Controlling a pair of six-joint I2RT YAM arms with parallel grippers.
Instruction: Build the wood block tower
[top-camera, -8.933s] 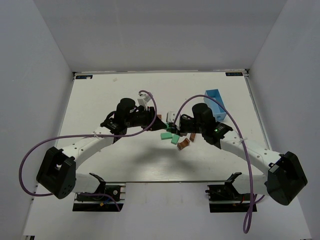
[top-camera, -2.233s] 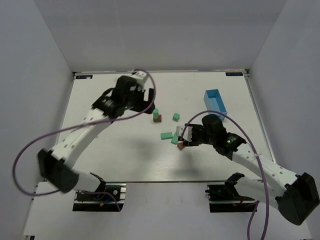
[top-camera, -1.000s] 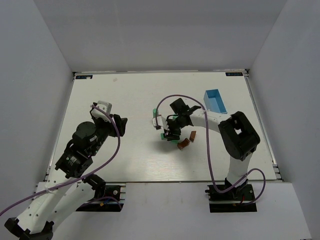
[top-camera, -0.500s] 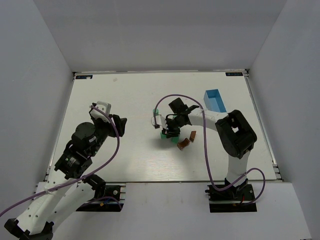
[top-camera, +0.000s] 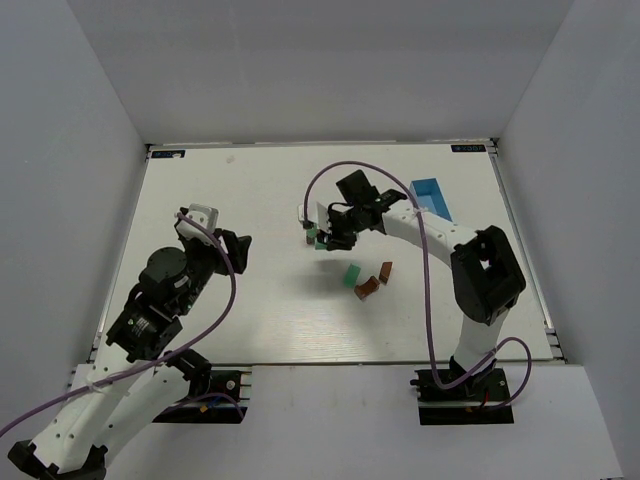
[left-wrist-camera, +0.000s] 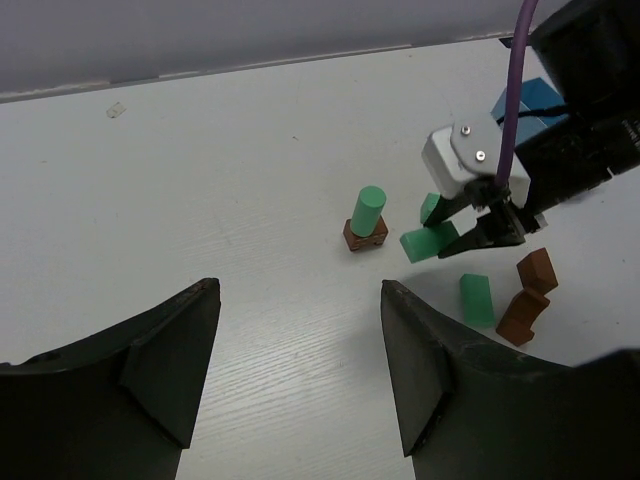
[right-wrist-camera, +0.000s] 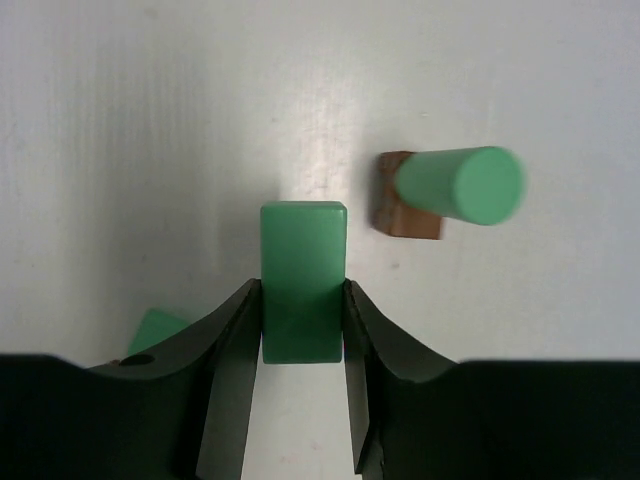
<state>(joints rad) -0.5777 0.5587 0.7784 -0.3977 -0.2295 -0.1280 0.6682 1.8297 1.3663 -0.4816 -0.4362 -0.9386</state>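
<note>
While the right hand (right-wrist-camera: 300, 296) clamps a green block (right-wrist-camera: 302, 245) just beside the tower (left-wrist-camera: 366, 222) (a green cylinder (left-wrist-camera: 368, 208) upright on a brown block (left-wrist-camera: 364, 237)), the left hand (left-wrist-camera: 298, 300) is wide open and empty, well apart on the surface's (left-wrist-camera: 200, 190) left side.

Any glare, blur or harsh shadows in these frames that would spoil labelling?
Right wrist: a bright glare patch on the table just beyond the held green block; the green cylinder looks soft. Left wrist: own fingers dark, loose blocks sharp. Top external: even light, faint shadows only.
</note>
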